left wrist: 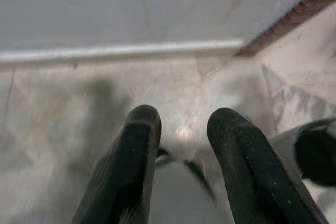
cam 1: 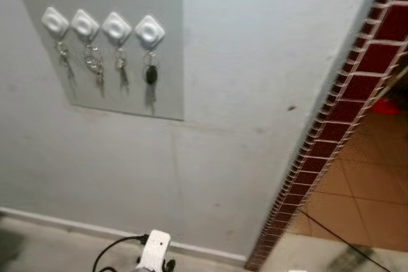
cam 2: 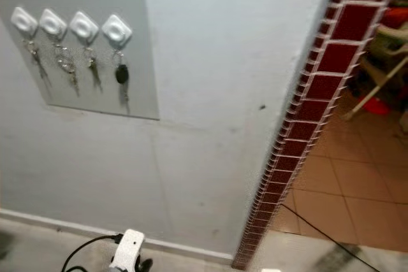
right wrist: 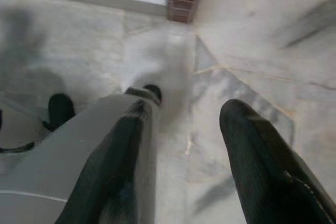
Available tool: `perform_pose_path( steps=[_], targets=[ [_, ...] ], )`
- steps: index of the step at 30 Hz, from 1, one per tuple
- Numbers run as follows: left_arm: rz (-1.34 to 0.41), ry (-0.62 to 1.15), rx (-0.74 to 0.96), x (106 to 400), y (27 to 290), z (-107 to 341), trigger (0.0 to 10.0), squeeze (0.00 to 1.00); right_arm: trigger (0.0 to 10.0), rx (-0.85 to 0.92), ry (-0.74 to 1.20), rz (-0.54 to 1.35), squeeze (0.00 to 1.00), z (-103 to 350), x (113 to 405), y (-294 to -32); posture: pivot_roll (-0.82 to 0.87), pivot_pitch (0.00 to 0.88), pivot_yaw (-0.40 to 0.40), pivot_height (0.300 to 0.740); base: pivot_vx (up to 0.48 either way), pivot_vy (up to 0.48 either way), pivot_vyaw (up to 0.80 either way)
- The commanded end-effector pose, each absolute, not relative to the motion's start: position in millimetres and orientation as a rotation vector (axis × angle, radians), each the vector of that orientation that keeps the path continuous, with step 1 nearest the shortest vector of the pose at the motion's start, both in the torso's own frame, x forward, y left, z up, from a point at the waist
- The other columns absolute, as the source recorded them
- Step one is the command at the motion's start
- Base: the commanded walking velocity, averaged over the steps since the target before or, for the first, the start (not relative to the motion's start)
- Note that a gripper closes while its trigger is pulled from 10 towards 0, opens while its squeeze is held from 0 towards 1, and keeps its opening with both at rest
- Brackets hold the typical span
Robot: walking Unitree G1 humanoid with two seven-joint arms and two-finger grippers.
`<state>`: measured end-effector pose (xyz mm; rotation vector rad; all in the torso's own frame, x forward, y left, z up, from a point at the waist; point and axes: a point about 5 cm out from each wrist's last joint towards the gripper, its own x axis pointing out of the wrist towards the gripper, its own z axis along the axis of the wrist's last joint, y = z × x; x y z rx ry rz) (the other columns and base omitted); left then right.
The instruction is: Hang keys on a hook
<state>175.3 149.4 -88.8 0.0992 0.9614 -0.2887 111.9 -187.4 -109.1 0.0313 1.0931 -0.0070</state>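
A grey board (cam 1: pixel 127 42) on the wall carries a row of white diamond-shaped hooks, the rightmost hook (cam 1: pixel 150 30) among them. Each hook bears keys. A key with a black fob (cam 1: pixel 151 73) hangs from the rightmost one, and a larger bunch (cam 1: pixel 94 60) from the second hook from the left. My left gripper (left wrist: pixel 181 124) hangs low over the marble floor, open, with nothing between its fingers. My right gripper (right wrist: pixel 194 114) also hangs near the floor, open and empty. Both are far below the board.
A pillar edge of dark red tiles (cam 1: pixel 344 113) ends the wall on the right. Past it is a terracotta tile floor (cam 1: pixel 370 195) with a thin cable and a red object (cam 1: pixel 386 106). A white baseboard (cam 1: pixel 64 221) runs along the wall's foot.
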Motion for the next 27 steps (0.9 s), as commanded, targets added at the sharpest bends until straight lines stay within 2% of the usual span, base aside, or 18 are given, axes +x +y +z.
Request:
perform_pose_path(
  steps=[1, 27],
  targets=[
    [-0.285, 0.952, 0.103, 179.6, 149.8, -86.9, 10.0, 0.00, 10.0, 0.042, 1.117, 0.007, 0.00, -111.0, 107.8, -183.1, 0.07, 0.000, 0.014, 0.740, 0.000, -0.240, 0.00],
    [-0.242, 0.960, 0.054, 180.8, 151.2, -86.7, 10.0, 0.00, 10.0, 0.079, 1.094, -0.016, 0.00, -109.6, 111.3, -184.8, 0.07, 0.000, 0.013, 0.740, 0.000, -0.018, 0.00]
  ],
)
